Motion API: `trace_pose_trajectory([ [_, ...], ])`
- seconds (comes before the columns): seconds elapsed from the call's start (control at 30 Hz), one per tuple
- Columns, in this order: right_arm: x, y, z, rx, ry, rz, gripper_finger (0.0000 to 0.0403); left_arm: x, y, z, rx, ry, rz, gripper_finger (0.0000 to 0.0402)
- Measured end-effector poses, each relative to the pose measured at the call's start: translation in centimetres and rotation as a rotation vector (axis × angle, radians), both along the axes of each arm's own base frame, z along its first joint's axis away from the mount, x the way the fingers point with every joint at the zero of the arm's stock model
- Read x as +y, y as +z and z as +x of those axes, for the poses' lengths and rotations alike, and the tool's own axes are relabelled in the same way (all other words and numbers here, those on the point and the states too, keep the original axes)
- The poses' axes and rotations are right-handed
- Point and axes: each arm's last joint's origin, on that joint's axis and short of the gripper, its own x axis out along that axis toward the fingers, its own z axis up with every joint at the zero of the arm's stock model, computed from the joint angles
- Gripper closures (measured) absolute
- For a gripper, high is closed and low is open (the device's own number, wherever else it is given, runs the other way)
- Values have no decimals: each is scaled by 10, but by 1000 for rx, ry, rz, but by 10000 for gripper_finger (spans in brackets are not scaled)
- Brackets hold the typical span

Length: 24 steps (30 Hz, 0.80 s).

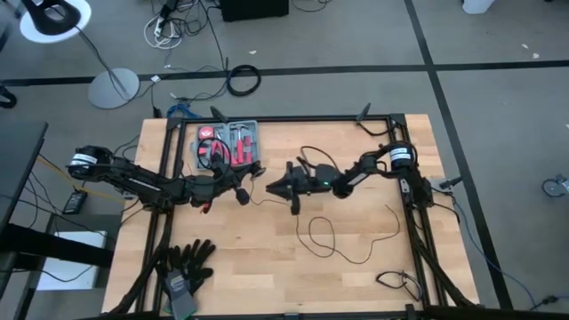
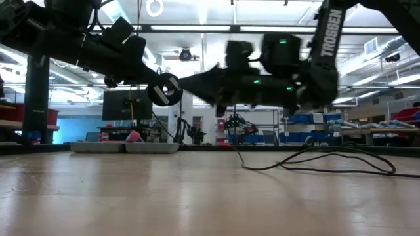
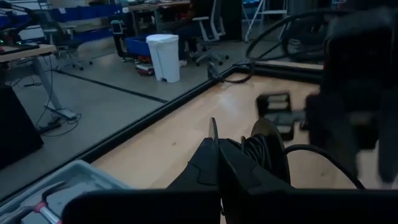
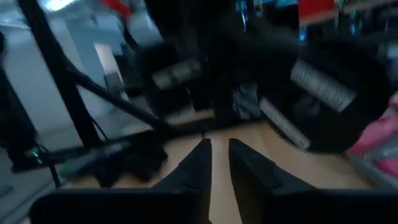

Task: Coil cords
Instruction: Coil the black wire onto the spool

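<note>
A grey-floored workshop with shelves, desks and a white bin surrounds the wooden counter, which sits in a black frame. Both arms reach in over its middle and meet there, raised above the surface in the low view.

The left end effector is clenched on the small round black puck at one end of the cords; in the left wrist view the puck, with wire wound on it, sits just beside the closed fingers. The right end effector points at it from the opposite side, just beside the puck. Its fingers stand a little apart with a narrow gap, and nothing can be seen between them.

The rest of the cords lies loose on the counter, mostly beneath and beyond the right arm: a thin line runs from the left end effector toward the middle, an open loop lies nearer the front, and a long strand trails toward the right edge.

A red and grey tool tray rests at the counter's back edge, near the left arm. A pair of black gloves lies at the front left corner, well apart from the cords. Another small cable bundle lies near the front right corner.
</note>
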Motion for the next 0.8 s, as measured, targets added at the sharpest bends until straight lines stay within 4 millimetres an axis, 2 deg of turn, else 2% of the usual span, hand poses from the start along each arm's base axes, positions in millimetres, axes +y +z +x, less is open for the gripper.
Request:
trace_pose_trajectory([
  [0.2,-4,-3,26,214,4,-27,309,1,0,0,-3,8,2,402],
  [0.43,2,11,41,202,19,-80,283,1,0,0,2,11,10,402],
  [0.63,11,14,54,287,46,-79,281,1,2,0,-1,10,21,402],
  [0.8,15,16,57,281,54,-112,281,1,2,0,-9,12,21,402],
])
